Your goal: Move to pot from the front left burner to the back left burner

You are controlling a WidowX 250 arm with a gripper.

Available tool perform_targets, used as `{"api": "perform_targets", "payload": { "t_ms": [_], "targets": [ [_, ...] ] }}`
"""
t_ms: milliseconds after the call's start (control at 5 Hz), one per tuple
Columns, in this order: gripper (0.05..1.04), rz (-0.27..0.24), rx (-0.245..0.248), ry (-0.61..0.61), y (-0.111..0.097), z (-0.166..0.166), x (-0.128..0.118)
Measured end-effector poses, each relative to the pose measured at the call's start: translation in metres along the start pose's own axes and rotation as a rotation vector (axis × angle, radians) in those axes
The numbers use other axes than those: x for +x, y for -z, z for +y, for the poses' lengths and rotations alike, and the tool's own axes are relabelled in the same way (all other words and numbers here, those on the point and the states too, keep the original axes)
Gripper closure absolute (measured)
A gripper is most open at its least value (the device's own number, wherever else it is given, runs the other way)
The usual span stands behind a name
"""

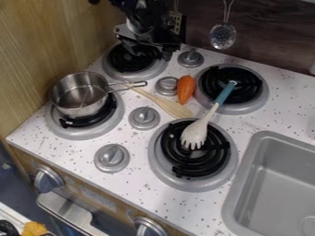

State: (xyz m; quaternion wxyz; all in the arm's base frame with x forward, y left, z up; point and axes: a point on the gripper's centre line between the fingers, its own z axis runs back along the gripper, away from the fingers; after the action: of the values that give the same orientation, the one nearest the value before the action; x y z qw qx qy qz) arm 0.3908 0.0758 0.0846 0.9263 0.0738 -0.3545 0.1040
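Saucepan (80,94) sits upright on the front left burner (86,132), at the 10 o'clock side of the stovetop (144,184) as the camera looks down on it. Its handle (139,84) points to 3 o'clock, over the wooden spatula (175,109). The black gripper (149,52) hangs near 12 o'clock, over the back left burner (133,77); its fingers stand apart, with nothing between them, and it is apart from the saucepan.

Progress: the vessel is ungrasped and on its starting burner, so no part of the transfer is judged complete. Outstanding: grasp, lift, carriage towards about 2 o'clock from the saucepan's present seat, lowering onto the back left coil (123,60), and release. The gripper needs to come towards 8 o'clock to reach the handle or rim, in my assessment. Risk noted: a low lift could drag the handle across the spatula.

Containers: the saucepan has no lid; its visible interior shows bare metal and no contents. The grey sink basin (246,173), at 4 o'clock, runs out of view; a round outline shows on its floor. The carrot (186,89) at 1 o'clock and the pasta fork (195,132), its head on the front right burner (166,180), lie outside any container.
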Motion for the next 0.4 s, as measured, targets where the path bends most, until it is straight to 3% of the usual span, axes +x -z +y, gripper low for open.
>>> {"api": "perform_targets", "payload": {
  "t_ms": [200, 400],
  "targets": [
    [0.083, 0.040, 0.011, -0.005, 0.0078, 0.0001, -0.0126],
    [0.083, 0.036, 0.084, -0.078, 0.0064, 0.0000, -0.0169]
  ]
}}
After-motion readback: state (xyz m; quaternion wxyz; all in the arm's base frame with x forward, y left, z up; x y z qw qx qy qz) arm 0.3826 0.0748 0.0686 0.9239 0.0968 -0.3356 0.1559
